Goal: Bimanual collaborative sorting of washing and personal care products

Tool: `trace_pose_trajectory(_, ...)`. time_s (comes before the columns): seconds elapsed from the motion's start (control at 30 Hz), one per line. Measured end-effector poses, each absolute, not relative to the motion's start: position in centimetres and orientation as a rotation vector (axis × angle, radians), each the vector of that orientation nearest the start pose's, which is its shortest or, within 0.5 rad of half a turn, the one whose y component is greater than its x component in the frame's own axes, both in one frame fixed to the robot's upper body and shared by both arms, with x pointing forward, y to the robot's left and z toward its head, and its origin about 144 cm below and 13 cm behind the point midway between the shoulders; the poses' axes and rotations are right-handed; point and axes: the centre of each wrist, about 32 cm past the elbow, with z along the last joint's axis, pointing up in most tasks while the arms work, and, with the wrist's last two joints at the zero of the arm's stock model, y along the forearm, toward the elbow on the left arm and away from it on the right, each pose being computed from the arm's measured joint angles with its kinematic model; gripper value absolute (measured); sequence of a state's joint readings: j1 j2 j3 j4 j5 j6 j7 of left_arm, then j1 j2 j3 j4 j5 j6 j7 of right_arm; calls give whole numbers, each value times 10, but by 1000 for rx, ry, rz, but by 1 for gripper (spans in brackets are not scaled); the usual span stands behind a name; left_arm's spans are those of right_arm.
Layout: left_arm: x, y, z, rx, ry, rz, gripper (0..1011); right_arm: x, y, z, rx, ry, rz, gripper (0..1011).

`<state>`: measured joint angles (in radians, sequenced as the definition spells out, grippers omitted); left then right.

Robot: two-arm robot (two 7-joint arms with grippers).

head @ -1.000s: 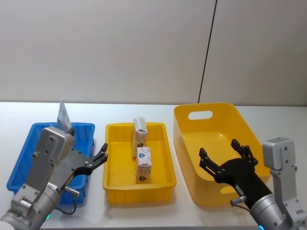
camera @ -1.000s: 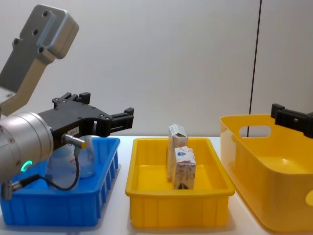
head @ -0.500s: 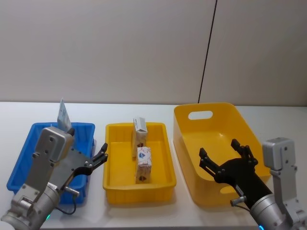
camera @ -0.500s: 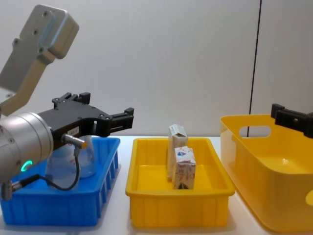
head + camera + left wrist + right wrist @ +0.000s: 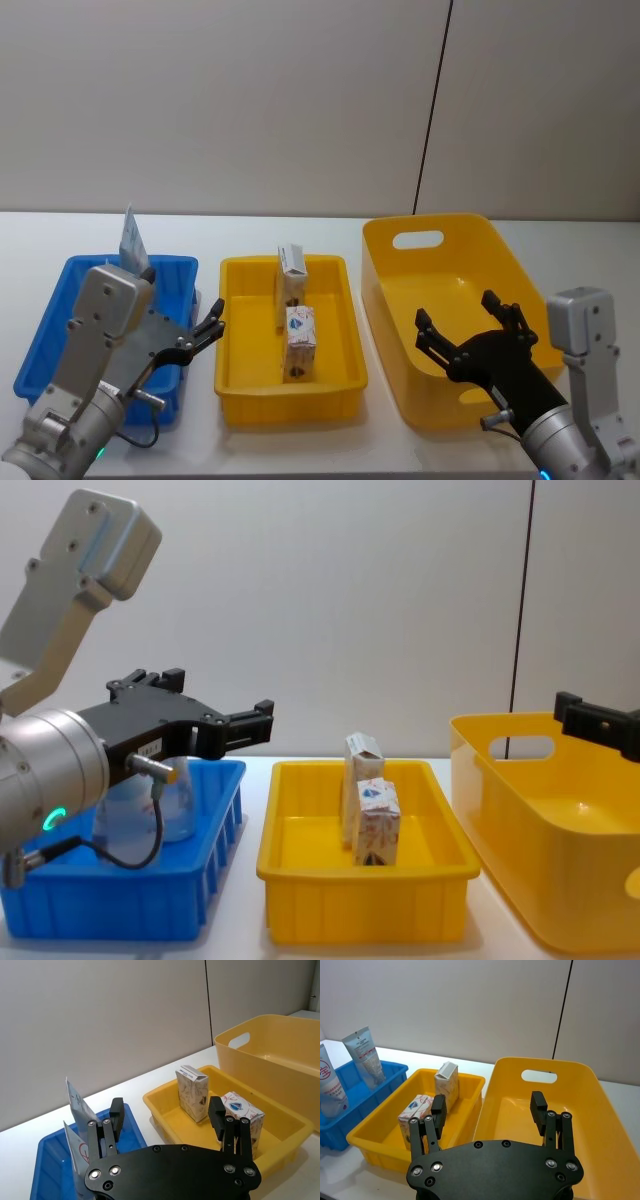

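Two small white cartons stand in the yellow tray (image 5: 352, 340), one at the back (image 5: 292, 272) and one in front of it (image 5: 300, 340); the chest view shows them as the rear carton (image 5: 362, 762) and the front carton (image 5: 377, 825). A pale blue squeeze tube (image 5: 365, 1055) and a white bottle with red lettering (image 5: 330, 1087) lean in the blue bin (image 5: 60, 300). My left gripper (image 5: 166, 1110) hovers open and empty at the blue bin's right front. Over the big yellow basket's near wall, my right gripper (image 5: 487, 1100) is open with nothing in it.
The blue bin, yellow tray and large yellow handled basket (image 5: 470, 228) stand in a row on the white table (image 5: 300, 440), left to right. A plain wall runs behind them. The left arm's grey housing (image 5: 85, 550) rises high at the left.
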<state>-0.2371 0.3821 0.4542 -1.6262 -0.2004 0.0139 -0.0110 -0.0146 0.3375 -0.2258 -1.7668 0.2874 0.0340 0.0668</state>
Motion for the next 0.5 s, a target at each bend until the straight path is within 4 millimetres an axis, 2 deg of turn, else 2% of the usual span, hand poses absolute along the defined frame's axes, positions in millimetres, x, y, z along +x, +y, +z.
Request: trace_pose_trajectory(0.5,492,198,1204,61,-268,1124,1001,445,-237,1188,24,-72,-1230,1004)
